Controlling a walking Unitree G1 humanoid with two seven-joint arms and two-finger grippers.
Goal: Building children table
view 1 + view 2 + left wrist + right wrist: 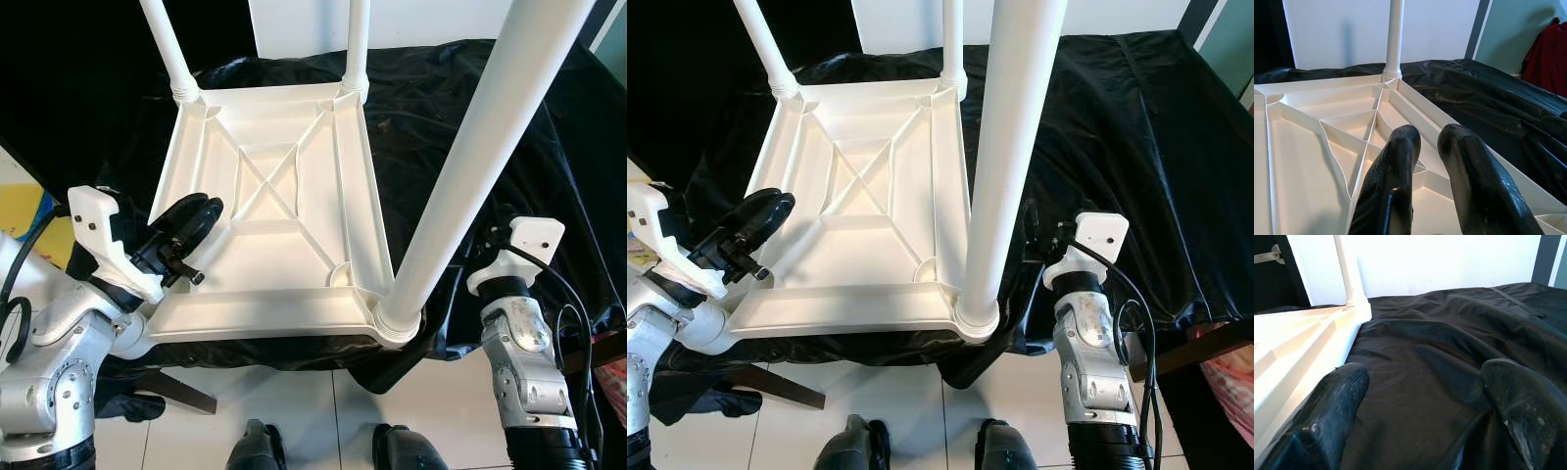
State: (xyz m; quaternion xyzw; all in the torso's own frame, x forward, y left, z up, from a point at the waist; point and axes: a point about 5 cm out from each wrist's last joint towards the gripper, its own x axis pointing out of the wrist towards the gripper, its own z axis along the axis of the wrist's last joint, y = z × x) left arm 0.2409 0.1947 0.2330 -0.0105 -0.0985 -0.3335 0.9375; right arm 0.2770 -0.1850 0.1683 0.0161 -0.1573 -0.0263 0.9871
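- Black cloth (470, 108) is draped over the counter under both tools.
- Upturned white table (274, 196) is seen beneath the left tool (1427, 142), fingers narrowly parted.
- Right tool (1425, 387) is held wide, just beside the table's edge.

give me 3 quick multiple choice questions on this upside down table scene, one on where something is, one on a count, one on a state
1. Where does the left end effector sit?
A. over the near left part of the table's underside
B. on the floor
C. around the far leg

2. How many legs stand in the table?
A. one
B. three
C. four

3. How are the right end effector fingers set?
A. shut on a leg
B. wide apart with nothing between them
C. shut on the cloth

Key: 1 A, its black fingers lie over the white ribs at that corner. 2 C, the near right leg, the far left leg and the far right leg are in; the near left corner has one too. 3 B, the black cloth shows in the gap.
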